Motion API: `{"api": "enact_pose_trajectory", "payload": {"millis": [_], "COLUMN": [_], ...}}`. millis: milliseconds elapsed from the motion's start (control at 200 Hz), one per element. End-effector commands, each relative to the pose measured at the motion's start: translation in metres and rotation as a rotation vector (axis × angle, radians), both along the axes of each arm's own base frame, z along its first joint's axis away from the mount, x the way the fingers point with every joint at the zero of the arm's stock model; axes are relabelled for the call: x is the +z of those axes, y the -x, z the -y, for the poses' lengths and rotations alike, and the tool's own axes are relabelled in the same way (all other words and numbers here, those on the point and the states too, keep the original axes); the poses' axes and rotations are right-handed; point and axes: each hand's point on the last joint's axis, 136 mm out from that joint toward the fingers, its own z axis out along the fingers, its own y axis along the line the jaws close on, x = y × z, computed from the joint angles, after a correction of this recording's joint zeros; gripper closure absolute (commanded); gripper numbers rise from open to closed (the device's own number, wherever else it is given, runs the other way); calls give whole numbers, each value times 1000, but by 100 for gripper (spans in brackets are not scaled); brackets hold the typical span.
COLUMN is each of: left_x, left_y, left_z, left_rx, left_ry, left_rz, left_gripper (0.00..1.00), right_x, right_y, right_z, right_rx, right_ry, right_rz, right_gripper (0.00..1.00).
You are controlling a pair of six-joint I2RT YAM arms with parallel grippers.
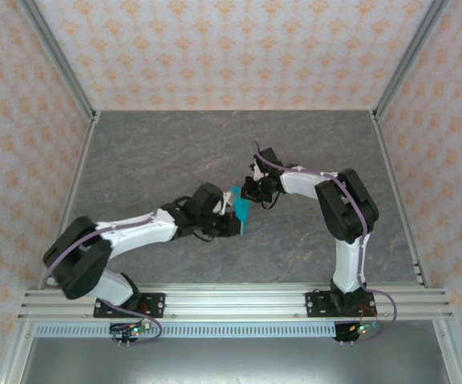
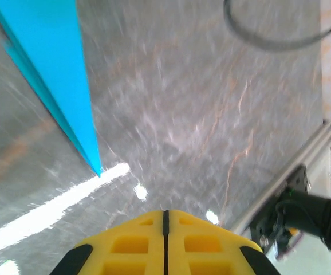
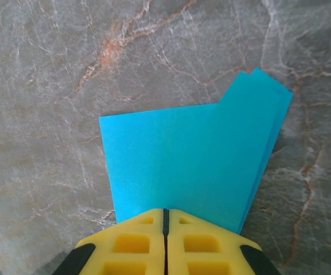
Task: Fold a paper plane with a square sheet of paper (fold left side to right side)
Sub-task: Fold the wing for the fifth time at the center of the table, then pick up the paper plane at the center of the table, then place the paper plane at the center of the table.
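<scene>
We saw the grey veined desk (image 1: 135,160) spread between the patterned walls. The left arm (image 1: 127,232) and right arm (image 1: 343,208) both reached in to meet near its middle. Between their tips lay the paper (image 1: 240,211), bright cyan-blue and already doubled into layers rather than an open square. From above it read as a narrow strip, its long axis running from far to near and slanting a little toward the right as it came nearer. In the right wrist view it fanned straight out from the right gripper (image 3: 165,215), and a stepped far corner showed stacked layers. Those yellow fingers (image 3: 137,243) were pressed together, with the paper's near edge passing in under their tips. We judged that they pinched it, though we could not rule out that they merely pressed it to the desk. The left gripper (image 2: 165,216) was likewise closed, pad against pad with nothing between. In its view the paper tapered to a point up and to the left of the tips, near them but apart. Seen from above, the left gripper sat just beside the strip's left flank and the right at its far end. We reckoned the left arm was the nearer one to carry that left side across, while the right anchored the sheet.
</scene>
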Motion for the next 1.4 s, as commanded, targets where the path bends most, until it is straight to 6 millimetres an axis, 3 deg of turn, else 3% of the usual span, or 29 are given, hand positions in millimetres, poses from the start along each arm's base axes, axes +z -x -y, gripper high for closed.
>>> {"api": "enact_pose_trajectory", "payload": {"millis": [0, 140, 265, 350, 405, 565, 801, 881, 946, 1061, 1171, 1271, 1396], "left_x": [23, 55, 77, 84, 87, 89, 89, 89, 90, 91, 91, 93, 95], "left_y": [-22, -37, -44, -47, -48, -49, -45, -43, -43, -43, -43, -44, -44], "left_z": [-47, -88, -115, -131, -139, -155, -162, -164, -165, -168, -168, -168, -168], "left_rx": [122, 262, 390, 464, 506, 591, 609, 611, 613, 618, 619, 619, 619], "left_ry": [-196, -318, -351, -375, -392, -405, -414, -419, -421, -429, -431, -432, -437], "left_rz": [163, 328, 423, 467, 484, 508, 514, 515, 519, 521, 524, 526, 530], "left_gripper": [89, 83, 72, 67, 65, 58, 52, 51, 50, 50, 49, 49, 49], "right_x": [58, 97, 107, 107, 102, 74, 39, 30, 27, 29, 51, 76, 91], "right_y": [-18, -20, -6, 10, 21, 44, 46, 44, 43, 45, 45, 49, 61], "right_z": [3, 14, 34, 47, 49, 31, 10, 8, 7, 7, 7, 1, -12], "right_rx": [-1, -29, -87, -124, -133, -75, 11, 27, 31, 40, 36, 50, 66], "right_ry": [20, 33, 112, 230, 292, 473, 692, 733, 742, 736, 692, 600, 385], "right_rz": [151, 245, 253, 261, 256, 239, 243, 240, 235, 238, 280, 328, 325], "right_gripper": [84, 74, 70, 58, 50, 41, 38, 42, 51, 76, 100, 100, 100]}}
